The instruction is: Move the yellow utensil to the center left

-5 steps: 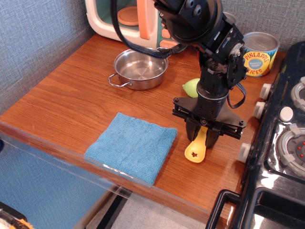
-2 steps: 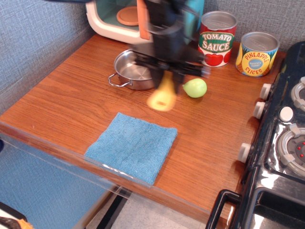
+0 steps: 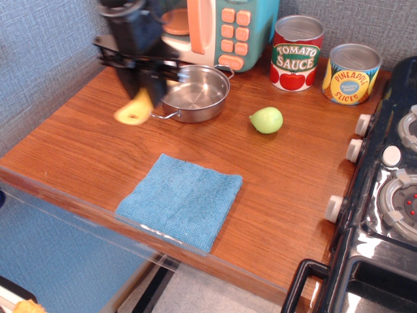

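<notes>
The yellow utensil (image 3: 135,111) hangs blurred above the far left of the wooden counter (image 3: 85,140), clamped in the gripper (image 3: 144,88). Just right of it sits a steel pot (image 3: 195,93). A green fruit (image 3: 266,120) lies farther right, and a blue cloth (image 3: 182,199) nearer.

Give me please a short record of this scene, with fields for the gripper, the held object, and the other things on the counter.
gripper: gripper, blurred, above counter's left side, beside the pot
held object: yellow utensil, hanging from the gripper, off the wood
pot: steel pot, empty, back centre
fruit: green fruit, right of pot
cloth: blue cloth, flat, near front edge
cans: tomato sauce can, pineapple can, back right
</notes>
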